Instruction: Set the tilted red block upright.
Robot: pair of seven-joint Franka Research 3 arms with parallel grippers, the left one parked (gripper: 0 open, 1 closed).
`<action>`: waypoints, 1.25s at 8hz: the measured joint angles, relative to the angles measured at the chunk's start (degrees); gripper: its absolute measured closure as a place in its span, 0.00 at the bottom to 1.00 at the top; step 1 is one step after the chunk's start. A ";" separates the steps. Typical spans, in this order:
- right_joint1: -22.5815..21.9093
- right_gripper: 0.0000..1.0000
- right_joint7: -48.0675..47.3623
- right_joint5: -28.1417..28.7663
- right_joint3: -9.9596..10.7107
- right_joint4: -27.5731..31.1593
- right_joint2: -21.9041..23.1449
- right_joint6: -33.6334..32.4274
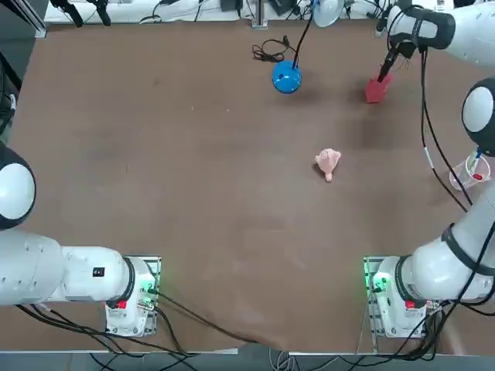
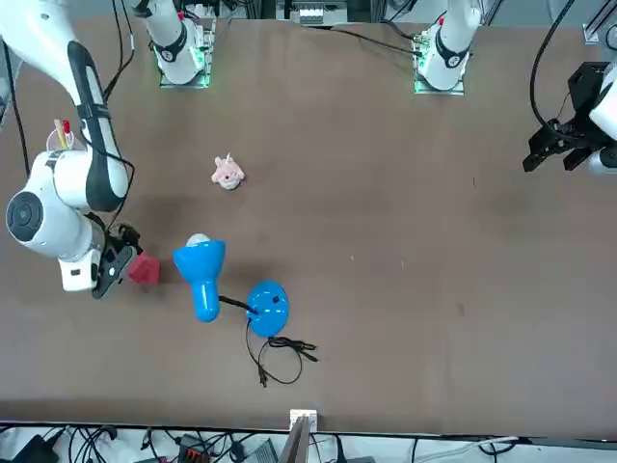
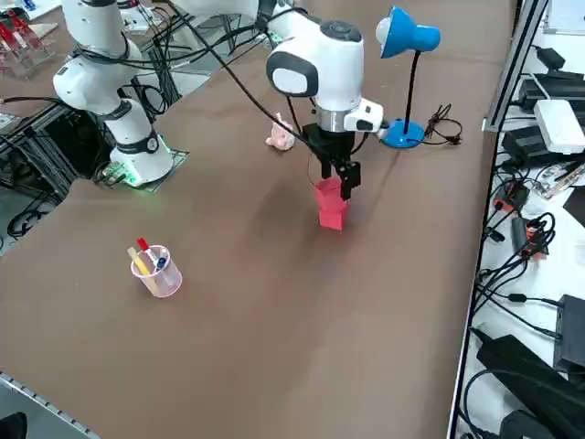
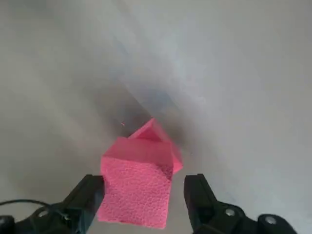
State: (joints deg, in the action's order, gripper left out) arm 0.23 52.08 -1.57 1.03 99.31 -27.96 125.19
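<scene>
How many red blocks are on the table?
2: the small matte red rectangular blocks sit near the table's far right edge, right of the blue desk lamp, between the open right pincer's fingers.

One camera hangs high and looks straight down, with the arm bases at 6 o'clock. One looks from across the table [image 2: 405, 318], so the bases sit at 12 o'clock. One looks down slanting from the right side. One rides the wrist, very close. All four see the red blocks [image 1: 375, 90].
</scene>
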 joint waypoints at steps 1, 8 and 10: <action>0.00 0.00 0.00 0.09 0.00 -0.01 -0.07 0.00; 0.02 0.00 -0.25 0.16 0.00 -0.22 0.17 -1.81; 0.02 0.00 -0.53 0.18 0.00 -0.23 0.16 -1.82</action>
State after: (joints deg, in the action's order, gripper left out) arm 0.25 51.55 -1.40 1.03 99.08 -27.80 123.38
